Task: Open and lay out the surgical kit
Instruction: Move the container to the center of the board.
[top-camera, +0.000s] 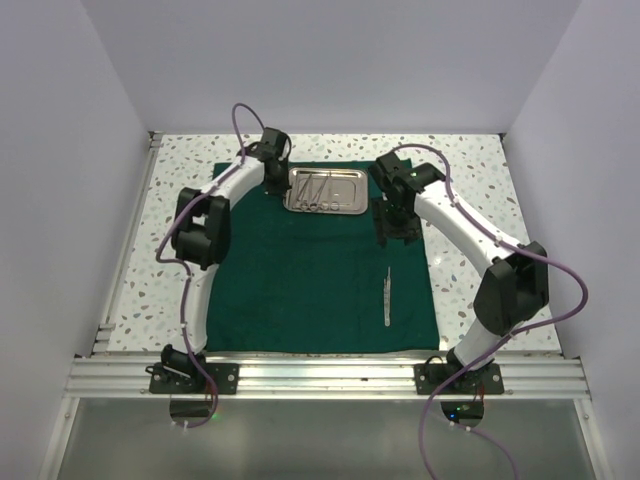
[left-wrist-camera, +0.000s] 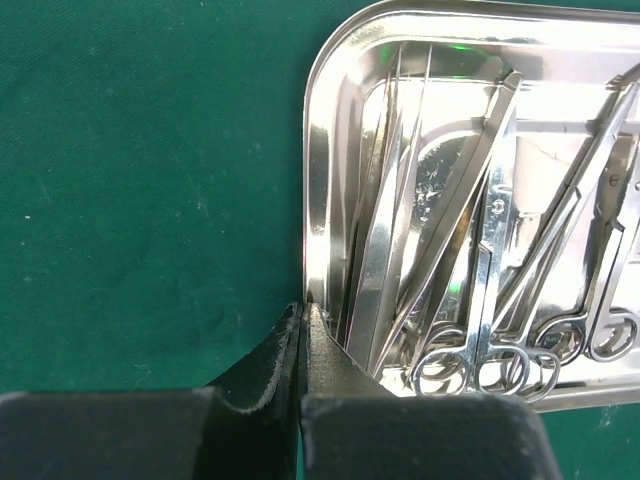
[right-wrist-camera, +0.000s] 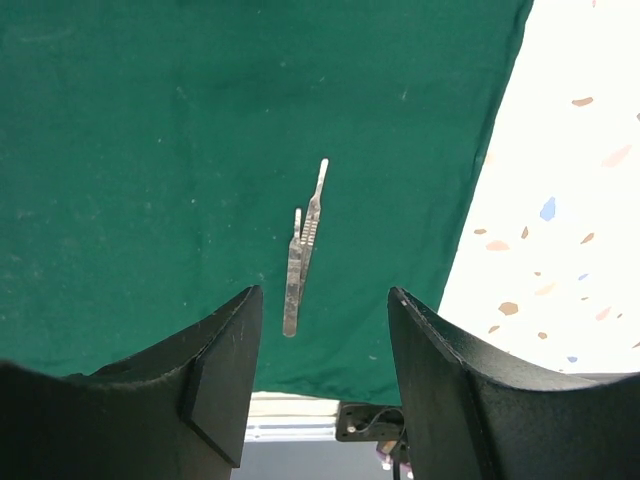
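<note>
The dark green cloth (top-camera: 300, 290) lies open and flat on the table (top-camera: 480, 190). So I judge that the unwrapping is done and the step in hand is the laying out of the instruments. The steel tray (top-camera: 350, 192) stands at the upper middle of the cloth in the top view. It holds scissors (left-wrist-camera: 560, 260) and other slim steel pieces, packed close together. Two scalpel handles lie alone on the cloth, lower right of the tray and well apart from it.

The left tool (left-wrist-camera: 303, 318) is closed at the lower left corner of the tray in its wrist view. One finger is outside the rim and the other is over the corner, so it seems to pinch the thin rim, probably to steady the tray. The right tool (right-wrist-camera: 323, 295) is open with nothing between its fingers. It hangs above the cloth near the tray's lower right corner in the top view.

In my judgement, the next move calls for the right tool to take one slim piece from the pile without dragging its neighbours, and to put it beside the scalpel handles.

The tray's corner is hidden under the left finger, so the pinch is not certain. The tray's right end is cut off in the left wrist view. In the right wrist view the two scalpel handles lie side by side. In the tray, overlaps and reflections make counting impossible.
</note>
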